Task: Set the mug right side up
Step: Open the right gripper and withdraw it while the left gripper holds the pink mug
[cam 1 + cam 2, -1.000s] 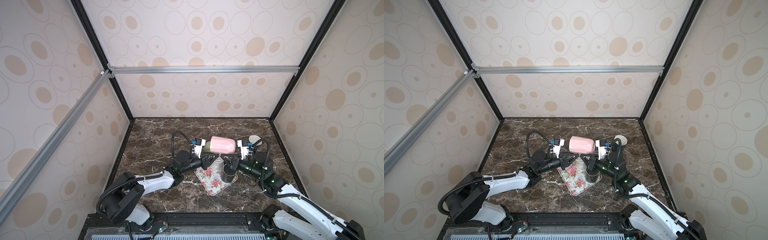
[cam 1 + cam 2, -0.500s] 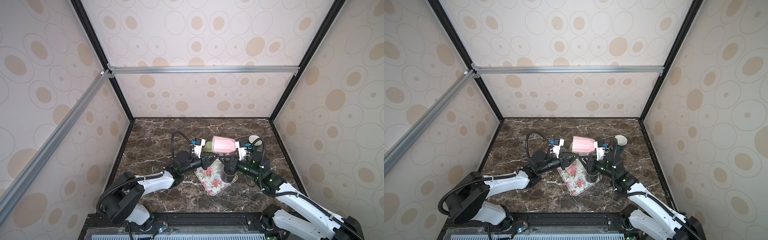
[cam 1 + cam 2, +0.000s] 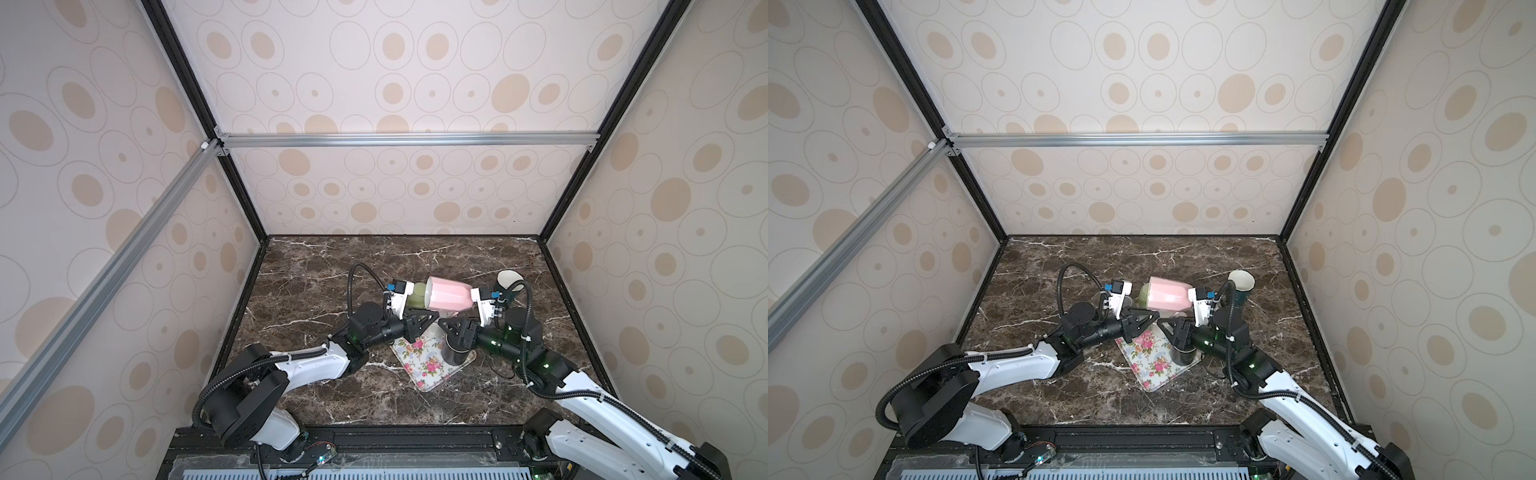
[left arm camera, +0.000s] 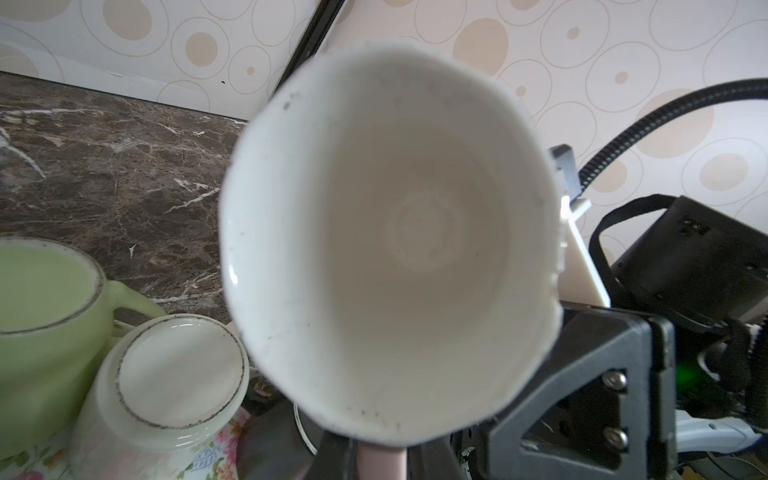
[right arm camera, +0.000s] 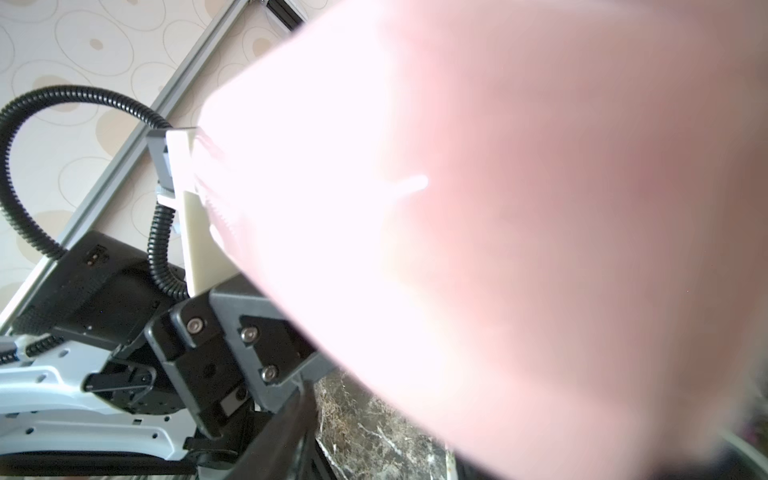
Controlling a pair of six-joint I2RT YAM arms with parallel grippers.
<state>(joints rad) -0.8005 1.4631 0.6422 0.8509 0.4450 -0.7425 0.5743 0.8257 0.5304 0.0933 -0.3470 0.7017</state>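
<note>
Top view, mug sideways, dark cup on tray

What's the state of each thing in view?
pink mug, off the table, on its side, mouth toward the left hand.
left hand, shut on the pink mug's handle.
right hand, beside the pink mug; opening.
green mug, upside down.
pale cup, upside down on the floral tray.
black cup, standing on the tray; which end up unclear.
dark green cup, upright on the table.
</note>
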